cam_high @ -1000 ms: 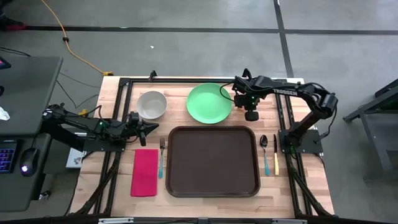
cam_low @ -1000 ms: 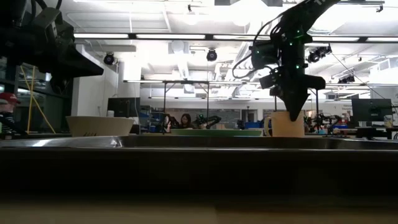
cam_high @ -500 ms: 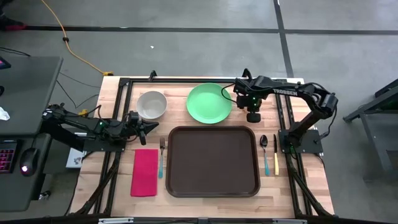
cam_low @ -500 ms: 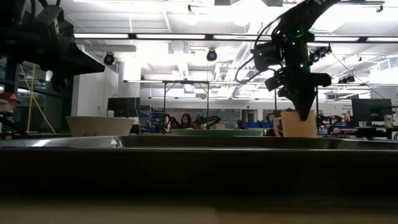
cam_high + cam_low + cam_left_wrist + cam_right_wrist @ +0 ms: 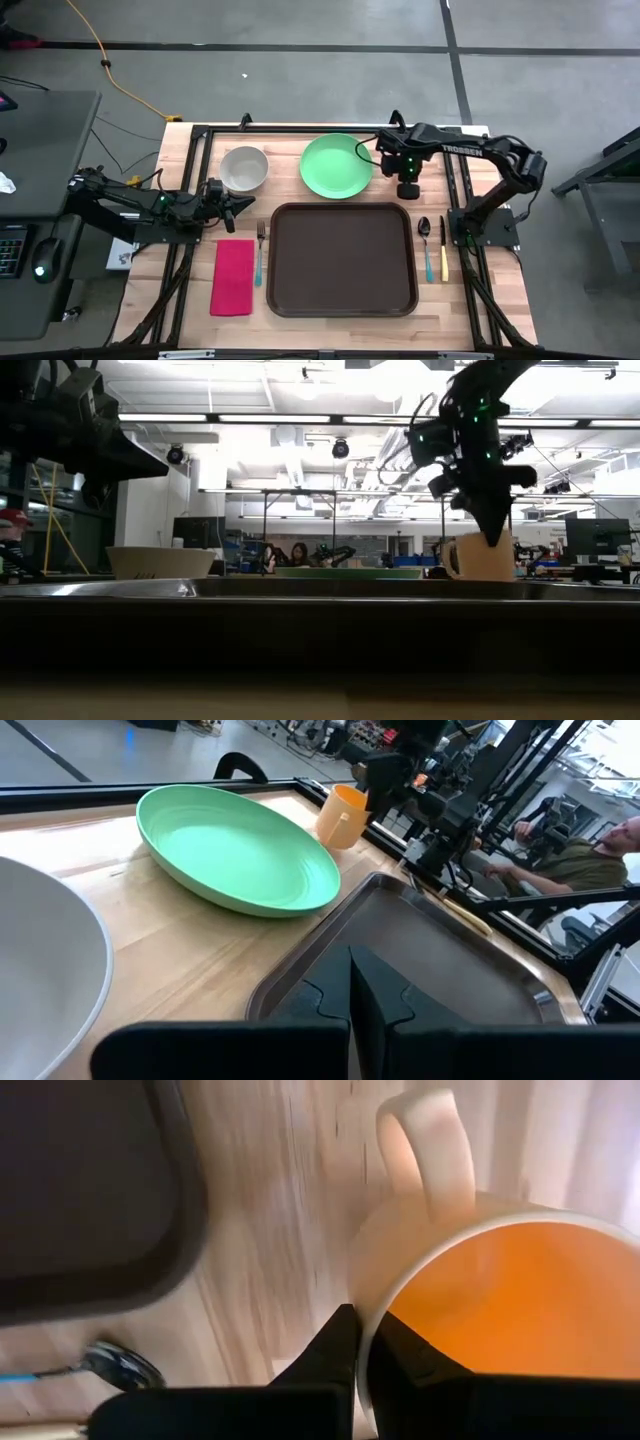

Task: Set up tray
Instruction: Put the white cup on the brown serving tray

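Note:
The dark brown tray (image 5: 340, 262) lies at the table's middle near side. Beyond it are a green plate (image 5: 337, 166) and a white bowl (image 5: 244, 168). An orange mug (image 5: 486, 559) with a cream outside is at the plate's right, past the tray's far right corner. My right gripper (image 5: 492, 536) comes down onto it and is shut on its rim. The tray's rim hides the mug's base in the low view. My left gripper (image 5: 238, 205) hovers shut near the bowl, at the tray's far left corner. My right gripper pinches the mug's rim (image 5: 362, 1326) between its two fingers, one finger (image 5: 332, 1342) outside the wall and one inside the cup. The fingers point down from above, a short way round from the handle (image 5: 428, 1150). The mug stays about upright; whether its base is on the table I cannot tell.
A red napkin (image 5: 233, 276) and a fork (image 5: 260, 250) lie left of the tray. A spoon (image 5: 424, 238) and a knife (image 5: 443, 250) lie to its right, just near of the mug. Black frame rails run along the table's edges.
My right gripper has shifted a little toward the table's right edge with the mug in its hold. The mug has moved along with it and turned slightly about. My left arm has kept still.

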Action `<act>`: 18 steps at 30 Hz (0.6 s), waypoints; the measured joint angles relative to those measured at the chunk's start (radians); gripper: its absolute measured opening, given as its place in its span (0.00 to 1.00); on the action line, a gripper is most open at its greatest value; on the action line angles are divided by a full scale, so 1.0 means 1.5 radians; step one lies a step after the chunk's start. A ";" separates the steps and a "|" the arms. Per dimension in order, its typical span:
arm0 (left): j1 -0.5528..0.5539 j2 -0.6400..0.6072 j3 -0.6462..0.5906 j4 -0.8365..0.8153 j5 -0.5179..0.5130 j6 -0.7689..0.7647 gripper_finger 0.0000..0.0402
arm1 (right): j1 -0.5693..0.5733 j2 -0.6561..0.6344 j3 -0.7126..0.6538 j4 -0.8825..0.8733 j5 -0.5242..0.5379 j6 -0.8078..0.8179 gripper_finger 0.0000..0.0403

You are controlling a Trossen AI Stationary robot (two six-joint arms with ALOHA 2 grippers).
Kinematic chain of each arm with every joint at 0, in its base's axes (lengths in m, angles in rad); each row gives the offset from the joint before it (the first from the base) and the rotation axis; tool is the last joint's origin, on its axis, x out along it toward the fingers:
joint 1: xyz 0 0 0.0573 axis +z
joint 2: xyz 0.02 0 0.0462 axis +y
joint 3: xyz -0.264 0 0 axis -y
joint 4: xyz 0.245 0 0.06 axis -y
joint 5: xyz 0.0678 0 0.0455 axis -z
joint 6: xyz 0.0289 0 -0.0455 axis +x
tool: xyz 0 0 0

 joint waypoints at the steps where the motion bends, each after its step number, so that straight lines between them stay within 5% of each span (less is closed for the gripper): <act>1: 0.000 0.000 0.000 0.000 0.000 0.000 0.08 | 0.004 -0.006 0.009 -0.003 -0.002 0.006 0.00; 18: 0.000 0.000 0.000 -0.001 0.000 -0.003 0.08 | 0.134 -0.018 0.276 -0.200 -0.021 0.162 0.00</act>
